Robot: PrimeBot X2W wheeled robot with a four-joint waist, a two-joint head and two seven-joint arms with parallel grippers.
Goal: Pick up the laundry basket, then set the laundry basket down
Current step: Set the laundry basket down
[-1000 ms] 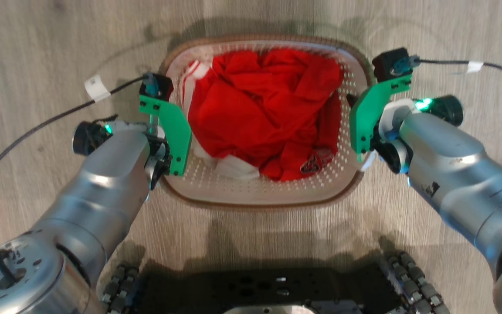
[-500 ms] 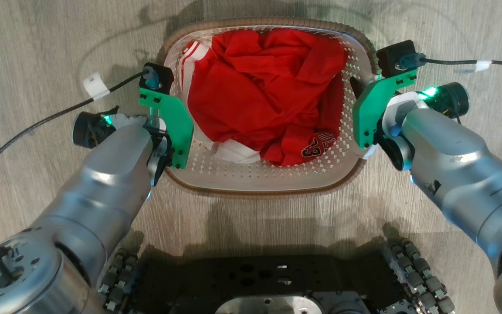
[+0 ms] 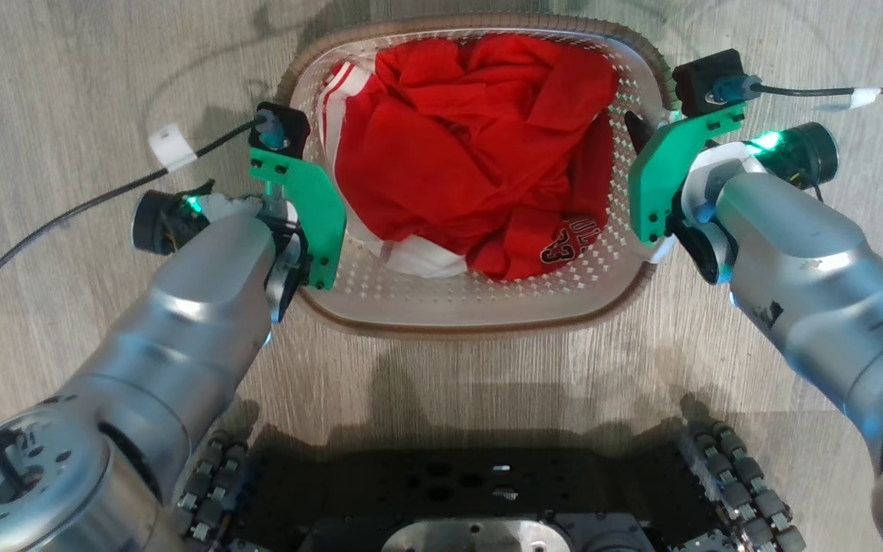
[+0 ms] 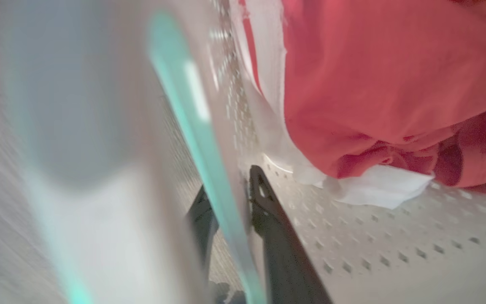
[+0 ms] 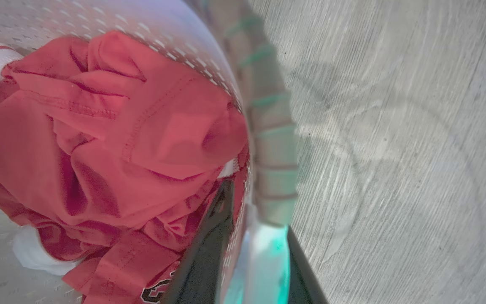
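**Head view:** The laundry basket [image 3: 480, 328] lies between both arms over the pale wood-grain floor [image 3: 66, 69], ahead of the robot's dark base [image 3: 457, 491]. Whether it touches the floor cannot be told. Crumpled red clothes [image 3: 472, 146] with white trim crowd its far wall, leaving perforated bottom bare along the near rim. Green brackets [image 3: 303, 207] hide the left arm's fingers. At the basket's right rim, one dark finger [image 3: 635, 132] shows just inside the wall. Both silver forearms [image 3: 196, 307] reach forward and angle inward, one to each short side of the basket.

**Left wrist view:** The picture is heavily blurred, and the outer side of the basket is a pale smear. The left gripper [image 4: 231, 207] straddles the teal-lit rim, one finger against the perforated inner wall and one outside, pinching it.

**Right wrist view:** The right gripper [image 5: 260, 209] clamps the opposite wall, its inner finger pressed beside the red clothes. Its outer finger is mostly hidden behind the ribbed rim and a glowing white handle.
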